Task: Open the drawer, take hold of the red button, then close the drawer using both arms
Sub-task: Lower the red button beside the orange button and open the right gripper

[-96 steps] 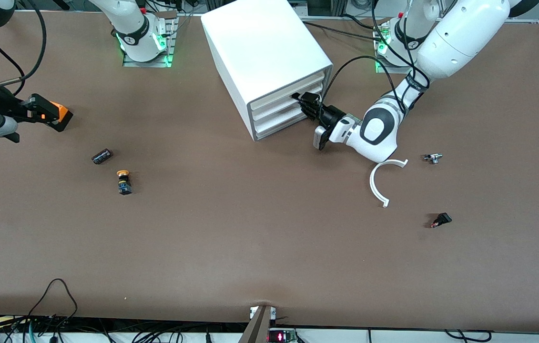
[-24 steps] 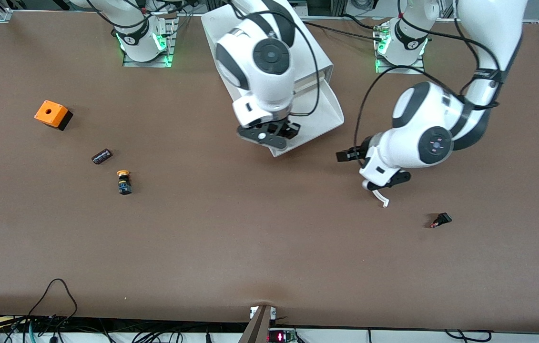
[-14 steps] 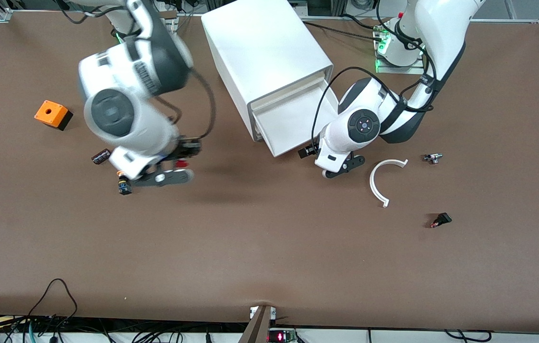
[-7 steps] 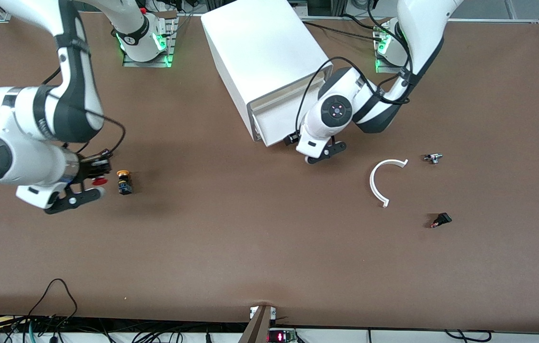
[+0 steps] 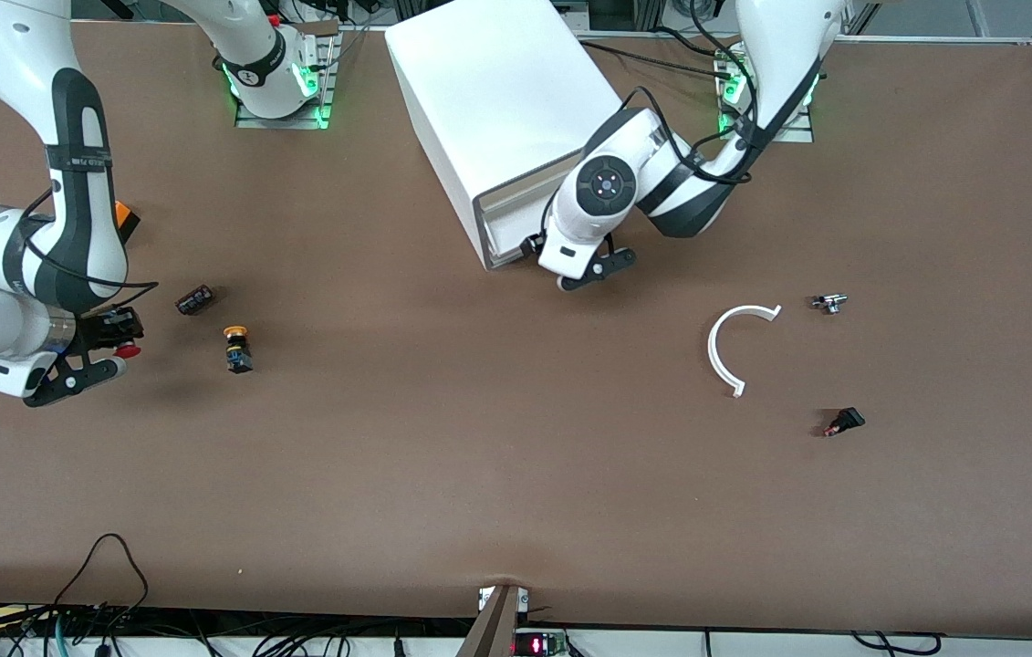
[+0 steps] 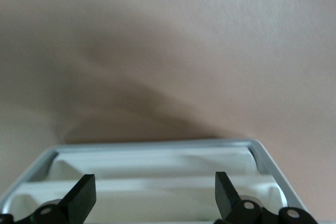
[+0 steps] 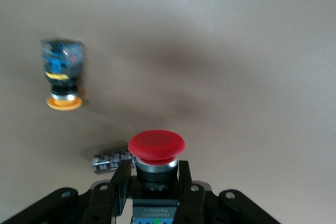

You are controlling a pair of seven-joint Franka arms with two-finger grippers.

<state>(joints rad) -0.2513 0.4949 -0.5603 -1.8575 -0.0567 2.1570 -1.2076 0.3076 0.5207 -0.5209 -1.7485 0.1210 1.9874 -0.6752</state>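
The red-capped button [image 7: 156, 145] sits upright between my right gripper's [image 7: 153, 182] fingers, which are shut on its dark body. In the front view the right gripper [image 5: 117, 336] holds the button [image 5: 126, 350] over the table near the right arm's end. My left gripper [image 5: 531, 246] is open at the front of the white cabinet [image 5: 497, 100]. The top drawer [image 5: 508, 217] is pushed almost fully in. The left wrist view shows the open fingertips [image 6: 81, 198] right at the drawer fronts [image 6: 152, 184], with nothing between them.
A yellow-capped button [image 5: 237, 349] and a black cylinder [image 5: 194, 299] lie beside the right gripper. An orange box [image 5: 124, 215] is half hidden by the right arm. A white curved piece [image 5: 724, 351], a small metal part [image 5: 828, 302] and a black-red part [image 5: 844, 421] lie toward the left arm's end.
The left gripper pushed the open drawer back into the cabinet. The right gripper carried the red button from over the drawer toward the right arm's end of the table.
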